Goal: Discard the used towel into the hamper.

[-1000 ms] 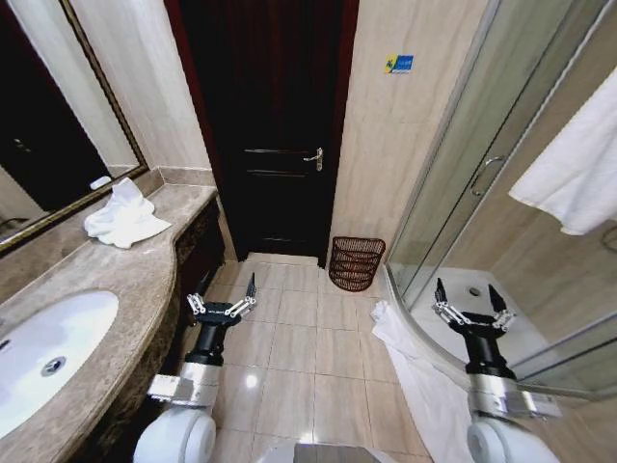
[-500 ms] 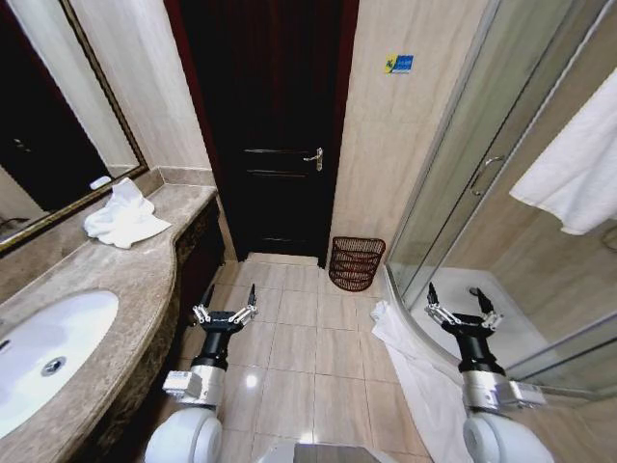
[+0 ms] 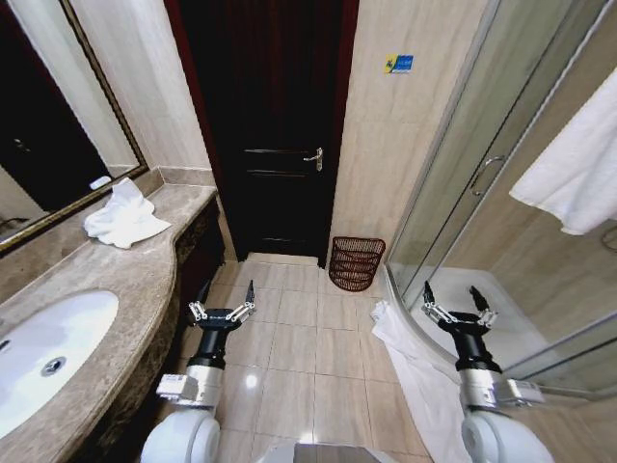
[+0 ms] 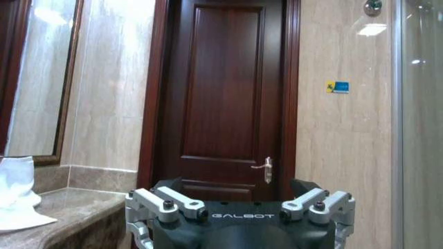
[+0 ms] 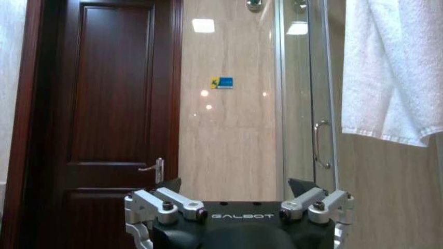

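The used towel is a crumpled white heap at the far end of the marble counter, by the mirror; its edge also shows in the left wrist view. The hamper, a dark reddish-brown open-weave basket, stands on the floor against the wall right of the door. My left gripper is open and empty, held above counter height over the floor tiles beside the counter's front. My right gripper is also open and empty, in front of the shower's curved glass. Both point toward the door.
A dark wooden door is shut straight ahead. The counter with a white sink runs along the left. A glass shower enclosure is on the right, with a hanging white towel and a white floor mat.
Both arms have shifted slightly. The right gripper has drifted a little to the left, and the left gripper has come down a little. Towel and hamper have not moved.
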Motion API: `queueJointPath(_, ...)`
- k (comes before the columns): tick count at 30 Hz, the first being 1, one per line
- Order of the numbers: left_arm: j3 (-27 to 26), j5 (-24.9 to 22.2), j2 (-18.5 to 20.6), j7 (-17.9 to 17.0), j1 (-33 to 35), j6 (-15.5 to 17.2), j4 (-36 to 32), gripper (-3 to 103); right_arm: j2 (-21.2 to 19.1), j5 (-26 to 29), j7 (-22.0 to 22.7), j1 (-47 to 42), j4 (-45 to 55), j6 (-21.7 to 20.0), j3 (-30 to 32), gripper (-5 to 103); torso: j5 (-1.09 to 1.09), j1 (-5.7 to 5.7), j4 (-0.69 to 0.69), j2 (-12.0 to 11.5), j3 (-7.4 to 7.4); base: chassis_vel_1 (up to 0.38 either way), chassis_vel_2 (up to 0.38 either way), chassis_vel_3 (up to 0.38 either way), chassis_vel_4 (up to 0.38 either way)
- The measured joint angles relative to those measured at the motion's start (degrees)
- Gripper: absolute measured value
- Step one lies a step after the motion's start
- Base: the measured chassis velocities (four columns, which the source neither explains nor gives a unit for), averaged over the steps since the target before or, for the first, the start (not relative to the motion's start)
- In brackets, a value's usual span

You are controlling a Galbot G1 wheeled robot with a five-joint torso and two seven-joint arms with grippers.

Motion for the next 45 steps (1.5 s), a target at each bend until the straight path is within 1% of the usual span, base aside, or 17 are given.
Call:
queueJointPath(3, 0.1, 0.6, 0.0, 0.4, 0.0, 0.1, -0.3, 100, -0.2, 0.3, 0.0, 0.1, 0.4, -0.3, 0.0, 100, 0.00, 0.00, 0.00, 0.0, 0.00, 0.000, 0.000, 0.000, 0.000)
queueJointPath(6, 0.1, 1.5, 0.0, 1.5, 0.6, 0.7, -0.8, 100, -0.3, 0.6, -0.2, 0.4, 0.6, -0.6, 0.0, 100, 0.00, 0.00, 0.00, 0.0, 0.00, 0.000, 0.000, 0.000, 0.000)
queueJointPath(17, 0.8, 1.4, 0.0, 1.3, 0.7, 0.4, -0.1, 100, 0.0, 0.6, -1.3, 0.0, 0.5, -0.2, -0.2, 100, 0.00, 0.00, 0.00, 0.0, 0.00, 0.000, 0.000, 0.000, 0.000)
queueJointPath(31, 0.3, 1.7, 0.0, -0.4, 0.1, -0.7, 0.2, 100, -0.1, 0.8, -1.2, 0.0, 1.2, 0.0, 0.1, 100, 0.00, 0.01, 0.00, 0.0, 0.00, -0.068, 0.078, 0.072, -0.063)
queueJointPath(39, 0.3, 3.3, 0.0, -0.7, 0.0, -0.8, 0.7, 100, -0.1, 0.8, -1.2, 0.1, 1.1, 0.1, 0.0, 100, -0.01, 0.01, -0.01, 0.0, 0.00, -0.086, 0.091, 0.079, -0.087)
queueJointPath(41, 0.3, 4.5, 0.0, -1.3, 0.0, -0.8, 1.0, 100, -0.1, 0.8, -1.2, 0.2, 0.8, 0.1, -0.1, 100, 0.00, 0.00, -0.01, 0.0, 0.00, -0.065, 0.060, 0.068, -0.090)
queueJointPath(45, 0.2, 4.9, 0.0, -1.9, 0.2, -0.8, 1.1, 100, -0.2, 0.8, -1.2, 0.2, 0.7, 0.1, -0.2, 100, 0.00, -0.01, 0.00, 0.0, 0.00, -0.068, 0.077, 0.077, -0.065)
